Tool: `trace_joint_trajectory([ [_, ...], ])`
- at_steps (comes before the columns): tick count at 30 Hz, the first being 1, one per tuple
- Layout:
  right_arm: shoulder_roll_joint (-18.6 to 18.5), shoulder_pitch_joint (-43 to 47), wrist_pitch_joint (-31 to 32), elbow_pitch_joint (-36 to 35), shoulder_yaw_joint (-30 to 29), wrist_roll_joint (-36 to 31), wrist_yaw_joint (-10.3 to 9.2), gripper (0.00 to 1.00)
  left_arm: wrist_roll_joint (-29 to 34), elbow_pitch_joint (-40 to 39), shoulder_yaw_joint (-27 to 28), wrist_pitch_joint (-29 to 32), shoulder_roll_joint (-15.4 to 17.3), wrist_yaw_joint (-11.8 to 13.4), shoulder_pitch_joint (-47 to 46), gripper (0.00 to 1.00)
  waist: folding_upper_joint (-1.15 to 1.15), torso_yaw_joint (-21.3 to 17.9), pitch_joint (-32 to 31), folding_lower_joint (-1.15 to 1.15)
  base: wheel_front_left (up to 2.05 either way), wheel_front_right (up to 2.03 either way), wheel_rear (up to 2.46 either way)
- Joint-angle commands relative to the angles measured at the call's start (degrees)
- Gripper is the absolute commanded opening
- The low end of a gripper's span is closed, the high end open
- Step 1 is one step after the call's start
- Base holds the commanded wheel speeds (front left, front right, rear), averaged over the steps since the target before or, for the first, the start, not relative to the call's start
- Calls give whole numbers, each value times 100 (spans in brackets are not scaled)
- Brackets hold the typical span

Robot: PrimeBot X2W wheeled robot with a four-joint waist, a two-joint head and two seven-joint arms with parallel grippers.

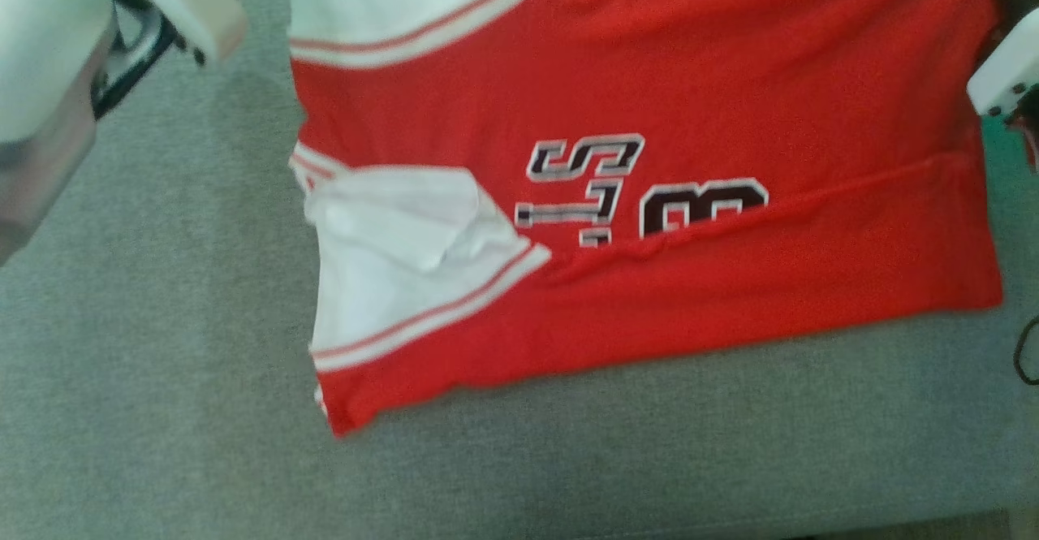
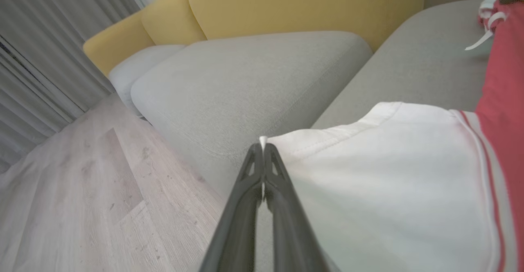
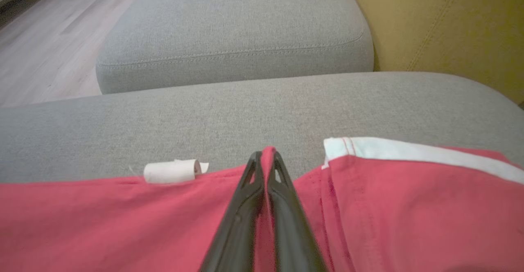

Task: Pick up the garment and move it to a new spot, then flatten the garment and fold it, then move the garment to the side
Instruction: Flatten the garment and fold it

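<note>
Seat cushion (image 1: 162, 378): grey fabric, lying under the garment and showing past its sleeve end and its near edge.
Garment (image 1: 690, 93): red jersey with white, red-striped sleeves, spread across the seat cushion. Its near long edge is folded up over itself.
Floor (image 2: 73, 190): pale wood, off the garment's sleeve end and lower than the cushions.
Backrest (image 2: 307, 6): yellow, beyond the garment, behind a second grey cushion (image 2: 245, 79).
Near sleeve (image 1: 390, 239): white and creased, turned in over the garment's red body.
Lettering (image 1: 584, 158): dark with white outline, mid-garment, its lower part hidden by the folded edge.
Left gripper (image 2: 263, 145): jaws pressed together on a white sleeve hem of the garment, with a sliver of cloth poking past the tips.
Right gripper (image 3: 267, 153): jaws closed, pinching a ridge of red cloth at the garment's edge.
Tag (image 3: 170, 171): small white roll on the garment's red edge, near the right gripper.
</note>
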Motion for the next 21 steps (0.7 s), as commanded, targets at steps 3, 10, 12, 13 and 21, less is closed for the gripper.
trace_joint_trajectory([
  [3, -55, -53, -126, -133, -40, -52, -5, 0, -14, 50, 359, -145, 85, 54, -266, 0, 0, 85, -85, 0, 0, 0, 0],
  [10, -152, 373, -330, -205, -171, -39, -5, 0, -98, -129, 489, -252, 92, 86, 222, 0, 0, 274, -337, 0, 0, 0, 0],
  [12, -171, 547, -372, -265, -235, -41, -5, 0, -108, -279, 549, -261, 133, 133, 421, 0, 0, 330, -429, 0, 0, 0, 0],
  [13, -168, 648, -380, -308, -272, -52, -5, 0, -107, -379, 588, -264, 160, 156, 524, 0, 0, 356, -480, 0, 0, 0, 0],
  [21, -53, 1482, -442, -558, -667, -126, -5, 0, 19, -1563, 1087, -267, 580, 502, 1695, 0, 0, 533, -883, 0, 0, 0, 0],
])
